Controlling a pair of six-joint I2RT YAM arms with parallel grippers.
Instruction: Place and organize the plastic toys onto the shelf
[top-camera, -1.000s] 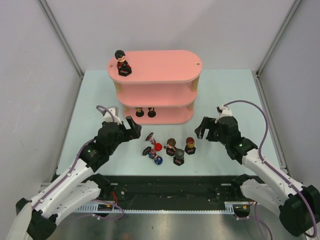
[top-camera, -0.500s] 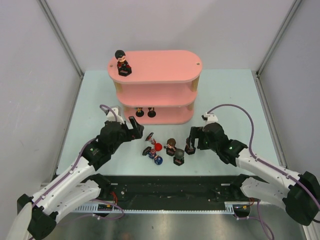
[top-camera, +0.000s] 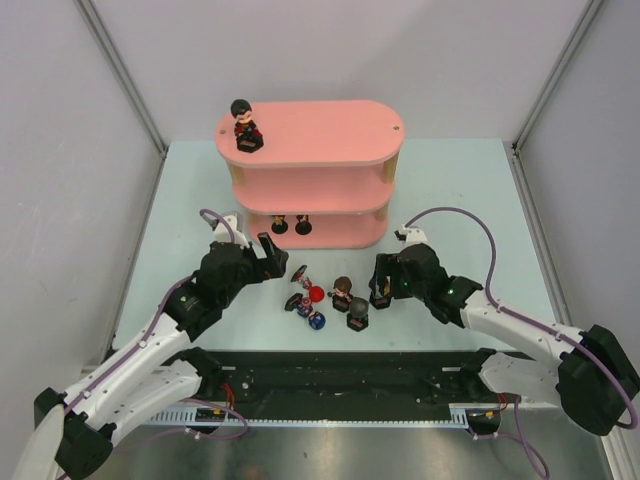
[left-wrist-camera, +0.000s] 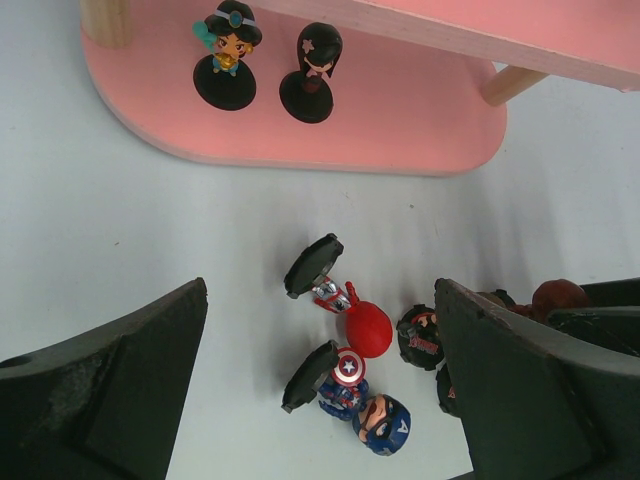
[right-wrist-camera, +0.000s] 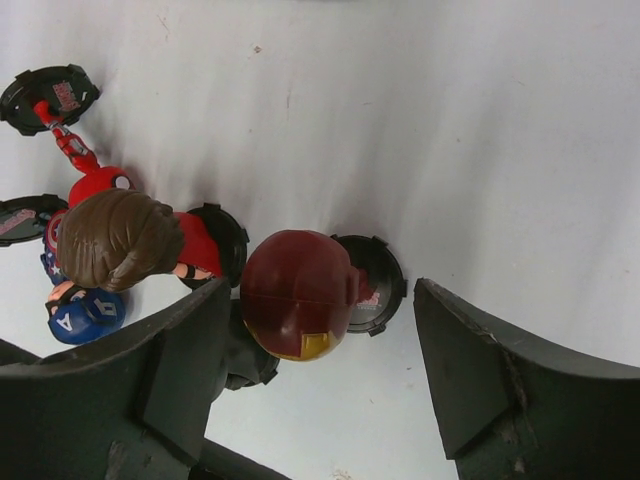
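Figurines cluster on the pale tabletop just in front of the pink shelf. The right end effector, jaws spread wide, sits with a finger on either side of an upright red-gold-headed figurine. The left end effector, also open, hovers over a red-headed figurine and a blue-headed figurine, both lying on their sides. A dark-haired figurine stands at the left end of the shelf's top tier. Two more small figures stand upright on its bottom tier.
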